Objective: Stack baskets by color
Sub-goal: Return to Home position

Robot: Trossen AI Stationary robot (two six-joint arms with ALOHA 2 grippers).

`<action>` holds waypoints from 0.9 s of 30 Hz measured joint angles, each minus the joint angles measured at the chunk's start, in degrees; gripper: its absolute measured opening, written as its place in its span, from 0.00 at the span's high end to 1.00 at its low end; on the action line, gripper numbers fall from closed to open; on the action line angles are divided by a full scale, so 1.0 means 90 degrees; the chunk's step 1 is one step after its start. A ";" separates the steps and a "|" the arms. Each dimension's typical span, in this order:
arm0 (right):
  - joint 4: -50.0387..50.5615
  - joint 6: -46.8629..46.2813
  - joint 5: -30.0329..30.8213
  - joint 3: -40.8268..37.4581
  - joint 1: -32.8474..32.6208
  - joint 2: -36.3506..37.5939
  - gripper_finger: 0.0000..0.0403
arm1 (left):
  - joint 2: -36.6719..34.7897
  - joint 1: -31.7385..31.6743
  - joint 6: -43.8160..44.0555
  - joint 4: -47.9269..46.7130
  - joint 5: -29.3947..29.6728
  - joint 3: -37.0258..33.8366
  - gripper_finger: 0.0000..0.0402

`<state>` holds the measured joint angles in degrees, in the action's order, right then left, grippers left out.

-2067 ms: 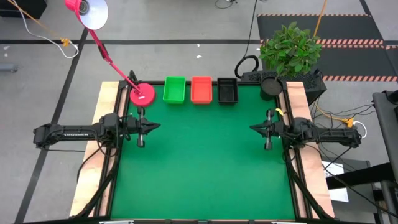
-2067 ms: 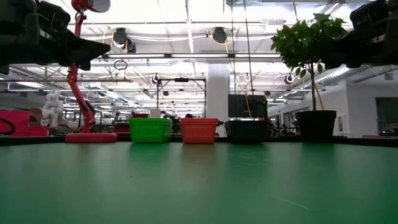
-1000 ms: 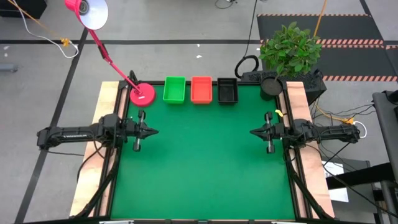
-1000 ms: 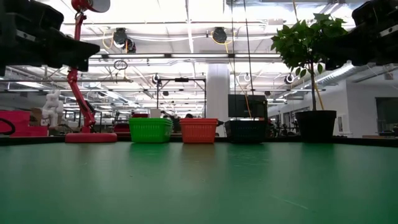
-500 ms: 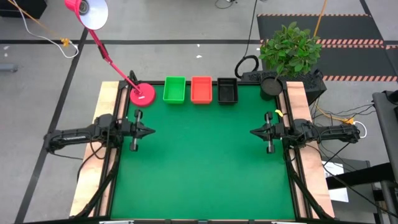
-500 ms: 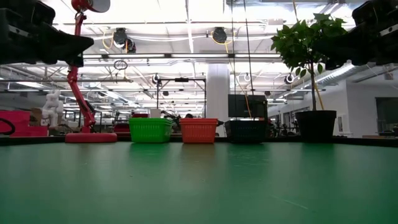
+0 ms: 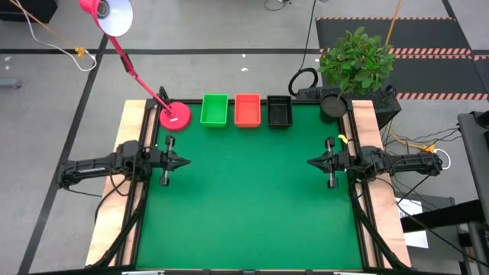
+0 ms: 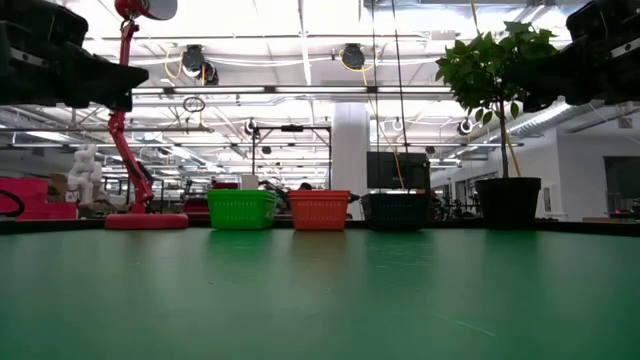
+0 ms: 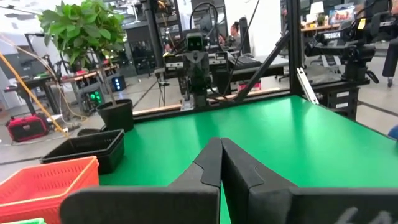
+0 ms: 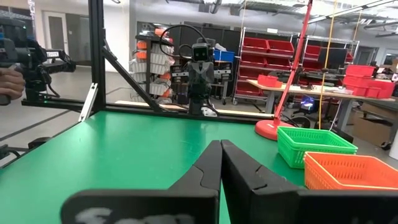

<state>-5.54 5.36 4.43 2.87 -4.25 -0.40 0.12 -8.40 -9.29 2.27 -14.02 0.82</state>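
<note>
High view: green baskets (image 7: 215, 110), orange baskets (image 7: 247, 110) and black baskets (image 7: 280, 111) line up beside the pink lamp base (image 7: 175, 116) (green nearest it). Low view: each stack stands upright. Wrist views: left gripper (image 9: 221, 140) and right gripper (image 10: 221, 143), fingers pressed together, empty.

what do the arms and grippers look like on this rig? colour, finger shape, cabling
Both arms are slim, jointed and matte black. The left gripper and right gripper each have two dark angular fingers that taper to a wedge, mounted on a wide black crossbar. Black cables trail from the left arm's base. A small yellow tag sits by the right wrist.
</note>
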 joint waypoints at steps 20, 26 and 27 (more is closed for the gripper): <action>0.0000 -0.0001 0.0000 0.0000 0.0000 -0.0001 1.00 | 0.0022 0.0559 -0.0060 0.0003 0.0441 -0.0002 1.00; 0.0000 0.0001 0.0000 0.0000 0.0000 0.0000 1.00 | 0.0024 0.0559 0.0265 0.0085 0.0191 -0.0005 0.97; -0.0001 -0.0001 0.0000 0.0000 0.0000 -0.0001 1.00 | 0.0024 0.0559 0.0373 0.0050 0.0182 -0.0005 0.96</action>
<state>-5.55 5.35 4.43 2.87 -4.25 -0.41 0.34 -3.38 -5.94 2.72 -12.38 0.78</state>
